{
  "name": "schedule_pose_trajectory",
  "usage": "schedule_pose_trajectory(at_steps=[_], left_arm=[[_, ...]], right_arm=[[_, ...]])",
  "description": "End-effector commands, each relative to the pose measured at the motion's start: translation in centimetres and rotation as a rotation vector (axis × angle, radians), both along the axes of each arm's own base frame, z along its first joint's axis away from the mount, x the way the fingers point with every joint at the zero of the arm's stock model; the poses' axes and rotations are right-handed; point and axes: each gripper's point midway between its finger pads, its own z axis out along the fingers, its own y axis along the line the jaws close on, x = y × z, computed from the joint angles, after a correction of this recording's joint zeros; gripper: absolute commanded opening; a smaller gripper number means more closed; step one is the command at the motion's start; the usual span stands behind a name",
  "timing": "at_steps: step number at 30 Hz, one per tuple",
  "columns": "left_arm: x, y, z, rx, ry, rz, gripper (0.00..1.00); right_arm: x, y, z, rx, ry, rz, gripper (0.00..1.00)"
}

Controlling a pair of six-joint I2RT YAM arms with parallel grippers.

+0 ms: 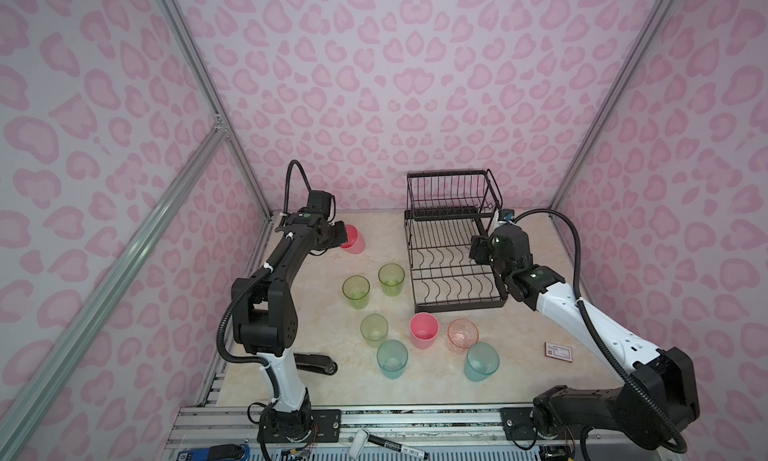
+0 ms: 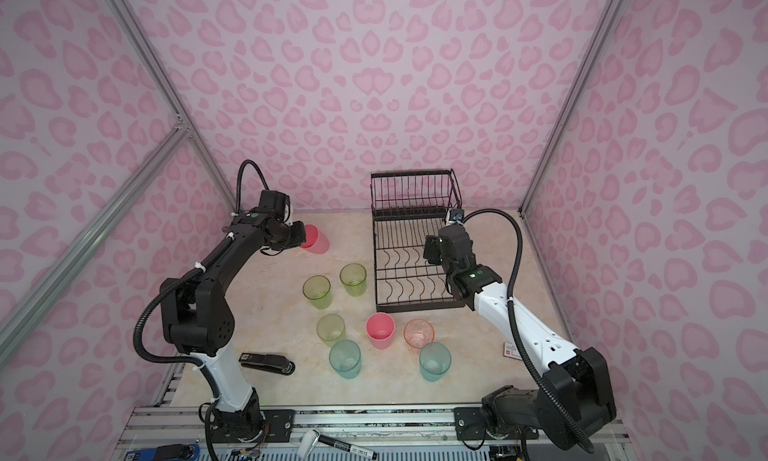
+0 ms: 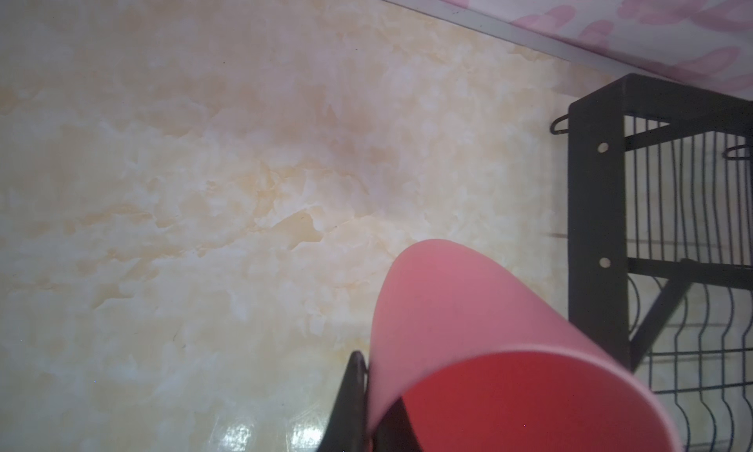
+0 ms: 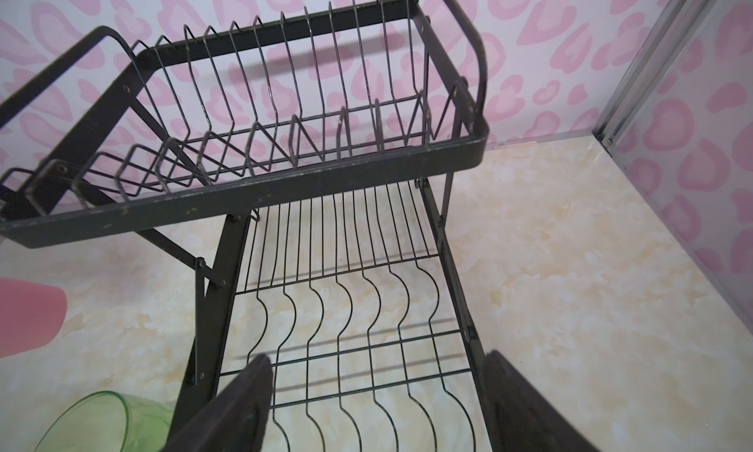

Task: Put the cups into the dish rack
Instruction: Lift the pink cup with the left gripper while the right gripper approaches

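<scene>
Left jaws pinch pink cup (image 1: 356, 243) wall at rim, 1 jaw inside, 1 outside; cup just left of frame ctr in both top views, nr far edge of worktop (image 1: 374, 234). Opaque, smooth, no handle. Right jaws spread, empty, over dish rack (image 4: 285, 187).

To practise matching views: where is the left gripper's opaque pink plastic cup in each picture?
In a top view: pink cup left of centre, far back.
In a top view: pink cup, likewise.
Left wrist: pink cup, lower right.
Right wrist: pink cup, left edge, cropped.
Shared landmark: black wire dish rack.
</scene>
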Motion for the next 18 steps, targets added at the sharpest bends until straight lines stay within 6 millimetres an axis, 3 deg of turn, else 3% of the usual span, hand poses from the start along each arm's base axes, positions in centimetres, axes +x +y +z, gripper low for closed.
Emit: schedule_pose_trajectory(at_steps=[1,8,18], left_arm=[[0.1,-1.4,3.2,-0.091,-0.088,-0.037,0.05],[-1.2,-3.7,8.4,-0.249,-0.215,-0.095,0.03],[-3.4,-5.2,16.2,-0.413,-0.410,-0.145,0.03]], right_arm=[[-0.1,0.4,0.2,0.015,0.011,0.013,0.80],[-0.4,2.5,2.6,0.048,-0.024,0.071,0.81],[-0.4,6.8,8.9,0.180,-0.116,0.190,0.82]])
